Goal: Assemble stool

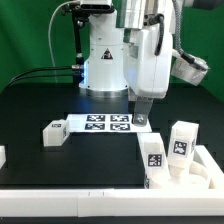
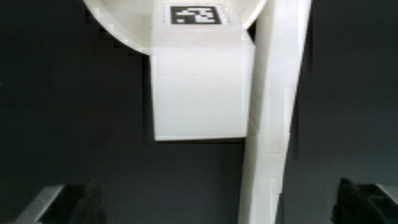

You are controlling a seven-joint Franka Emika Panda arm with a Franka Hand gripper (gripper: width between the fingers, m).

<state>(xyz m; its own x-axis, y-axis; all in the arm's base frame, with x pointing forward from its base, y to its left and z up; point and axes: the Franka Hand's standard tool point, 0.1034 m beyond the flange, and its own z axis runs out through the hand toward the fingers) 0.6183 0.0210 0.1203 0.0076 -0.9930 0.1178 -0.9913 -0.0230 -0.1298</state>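
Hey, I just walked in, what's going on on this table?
One robot arm is putting a stool together, and the job isn't finished. Its gripper is open and empty, well above the black table near the white rail. The round seat and two tagged legs sit bunched at the exterior view's right, by the white rail. Another leg lies alone at the exterior view's left.

Gripper (image 1: 141, 120) points down, jaws wide apart

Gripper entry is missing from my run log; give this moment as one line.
gripper open; holding nothing; above table near white rail; wrist view: seat, leg
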